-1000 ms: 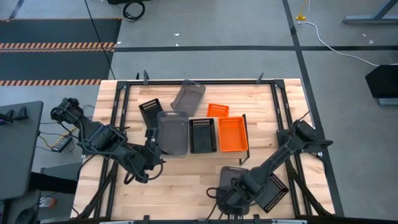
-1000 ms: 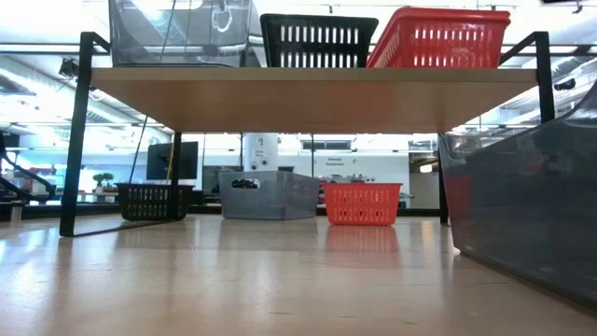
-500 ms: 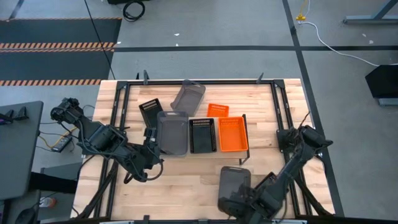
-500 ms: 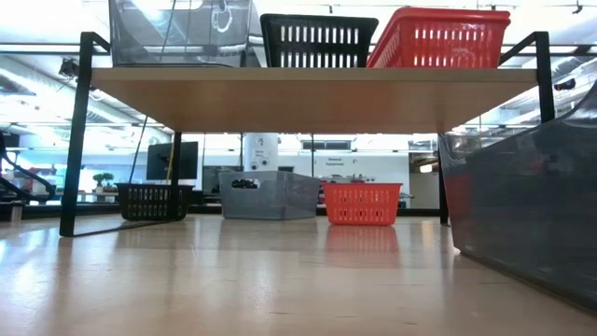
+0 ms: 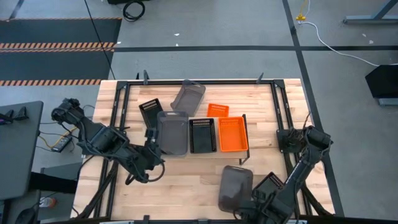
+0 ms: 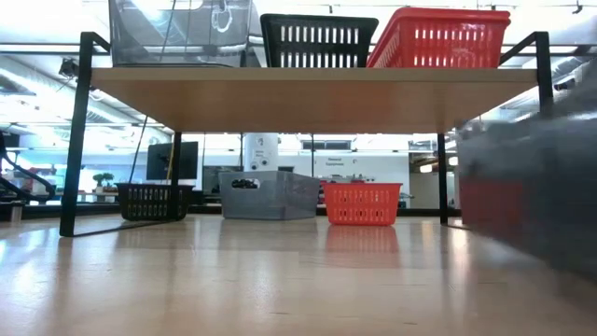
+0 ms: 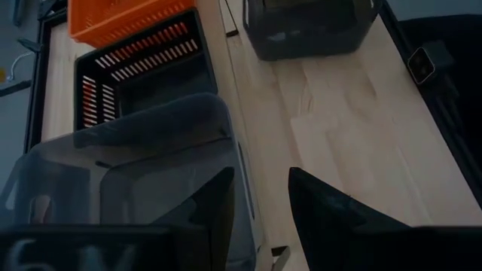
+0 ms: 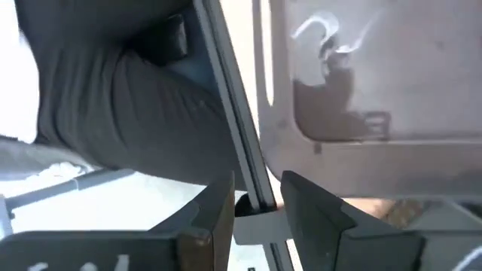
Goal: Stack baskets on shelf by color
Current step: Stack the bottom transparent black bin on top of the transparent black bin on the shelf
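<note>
Two dark jointed arms

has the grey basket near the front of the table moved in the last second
Yes. The grey basket, beside the right gripper, has shifted slightly to the right.

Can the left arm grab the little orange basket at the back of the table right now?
Probably not: the left gripper sits beside the shelf's grey basket, and the shelf stands between it and the small orange basket.
</note>
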`<state>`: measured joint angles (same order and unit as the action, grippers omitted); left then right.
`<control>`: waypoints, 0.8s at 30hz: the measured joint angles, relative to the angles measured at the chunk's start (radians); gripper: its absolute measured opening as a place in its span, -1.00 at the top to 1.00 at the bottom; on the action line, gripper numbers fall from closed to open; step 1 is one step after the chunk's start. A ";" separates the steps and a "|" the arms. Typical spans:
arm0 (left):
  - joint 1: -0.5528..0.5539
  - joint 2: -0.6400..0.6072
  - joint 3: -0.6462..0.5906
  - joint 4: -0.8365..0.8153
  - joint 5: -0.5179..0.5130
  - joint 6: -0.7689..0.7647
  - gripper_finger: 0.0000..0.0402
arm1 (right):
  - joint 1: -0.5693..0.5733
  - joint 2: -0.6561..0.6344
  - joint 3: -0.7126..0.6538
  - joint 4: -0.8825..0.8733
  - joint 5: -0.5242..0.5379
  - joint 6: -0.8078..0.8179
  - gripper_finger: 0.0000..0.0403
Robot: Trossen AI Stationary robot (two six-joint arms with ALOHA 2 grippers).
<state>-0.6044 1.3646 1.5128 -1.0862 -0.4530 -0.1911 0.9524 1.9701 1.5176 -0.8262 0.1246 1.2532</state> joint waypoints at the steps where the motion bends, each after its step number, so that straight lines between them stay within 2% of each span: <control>1: 0.000 0.006 0.000 0.001 0.000 -0.003 0.34 | -0.004 0.001 -0.004 0.005 0.000 -0.020 0.39; 6: 0.000 0.043 0.000 -0.003 -0.003 -0.007 0.34 | -0.036 0.020 -0.017 -0.025 0.005 -0.085 0.39; 10: 0.000 0.073 0.000 0.001 -0.003 -0.007 0.34 | -0.053 0.009 -0.007 -0.032 -0.059 -0.107 0.39; 15: -0.011 0.098 0.000 0.038 -0.003 -0.001 0.34 | -0.061 0.008 0.036 -0.073 -0.065 -0.136 0.39; 18: -0.031 0.109 0.000 0.077 0.007 0.062 0.34 | -0.061 0.009 0.066 -0.150 -0.066 -0.139 0.42; 24: -0.104 0.144 0.000 0.149 0.104 0.298 0.34 | -0.058 0.008 0.170 -0.360 -0.105 -0.089 0.47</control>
<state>-0.7089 1.5090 1.5128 -0.9373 -0.3494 0.1065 0.8941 1.9785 1.6874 -1.1865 0.0192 1.1639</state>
